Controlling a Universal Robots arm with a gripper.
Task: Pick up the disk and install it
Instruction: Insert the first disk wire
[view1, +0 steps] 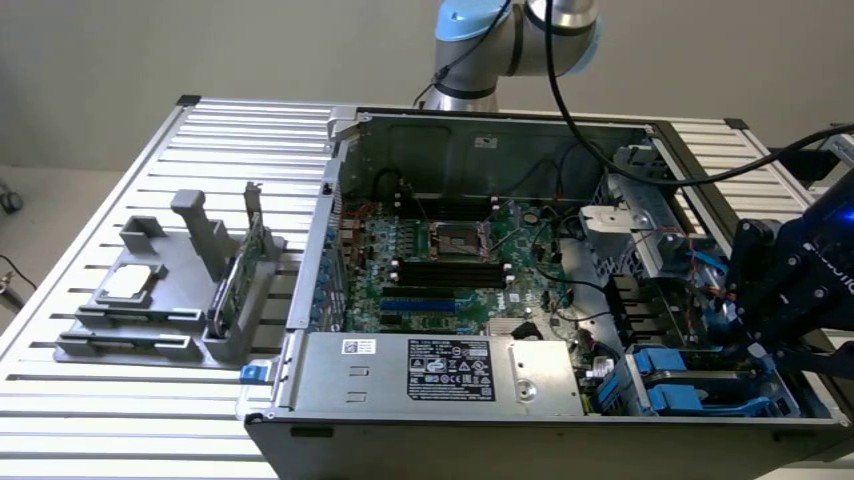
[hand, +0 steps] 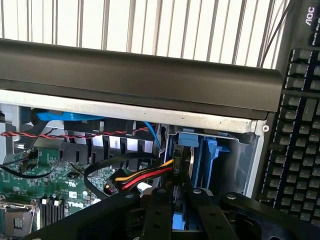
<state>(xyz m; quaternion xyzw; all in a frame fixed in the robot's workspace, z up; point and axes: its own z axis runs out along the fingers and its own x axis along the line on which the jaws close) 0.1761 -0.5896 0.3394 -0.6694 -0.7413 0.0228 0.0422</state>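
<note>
Here the gripper (hand: 181, 200), jaws pinching the disk (hand: 181, 167) edge-on, hangs directly over the blue-railed bay (view1: 694, 375) at the exterior view's near right.

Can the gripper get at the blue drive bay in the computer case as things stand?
Probably yes. The gripper hangs right above the blue drive bay, and the computer case is open on top. The yellow and red cables run close by.
</note>
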